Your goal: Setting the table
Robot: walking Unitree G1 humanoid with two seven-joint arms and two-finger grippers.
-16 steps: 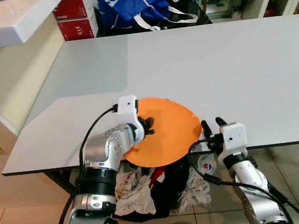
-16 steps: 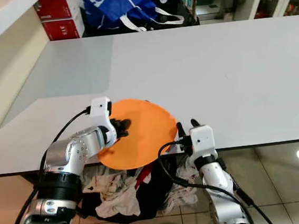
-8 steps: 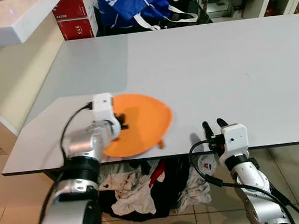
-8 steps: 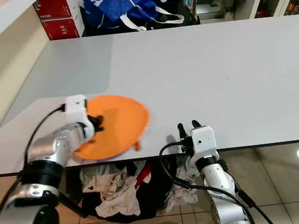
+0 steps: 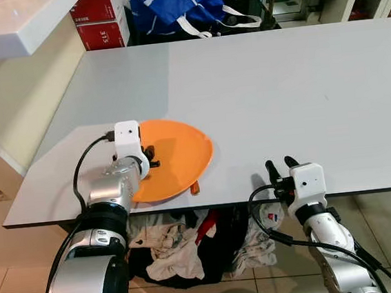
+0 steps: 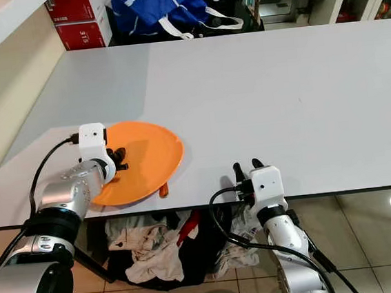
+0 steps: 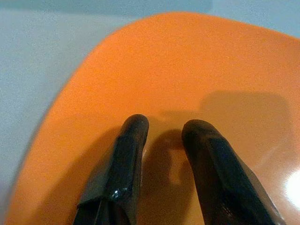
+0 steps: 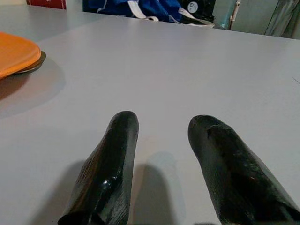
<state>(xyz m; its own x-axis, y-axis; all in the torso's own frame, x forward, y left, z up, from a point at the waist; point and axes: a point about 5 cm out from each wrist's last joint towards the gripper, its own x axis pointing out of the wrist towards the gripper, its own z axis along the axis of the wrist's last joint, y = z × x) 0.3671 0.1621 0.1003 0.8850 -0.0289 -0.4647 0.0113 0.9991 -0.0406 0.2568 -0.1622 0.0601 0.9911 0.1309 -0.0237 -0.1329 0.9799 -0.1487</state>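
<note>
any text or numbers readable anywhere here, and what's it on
"315" in white on the lower red box, behind the table's far left corner.
The upper red box has white print too blurred to read.
The blue bag bears white marks, unreadable.
The orange plate and the table carry no text.

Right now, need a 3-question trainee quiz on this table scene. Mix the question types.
1. True or false: the orange plate lies near the front edge of the table.
2. The left claw is: A) over the plate, B) on the blue bag, C) under the table.
3. Fill in: the right claw hovers at the table's ____ edge, fingers apart.

Key: 1 true; 2 A; 3 front.
</note>
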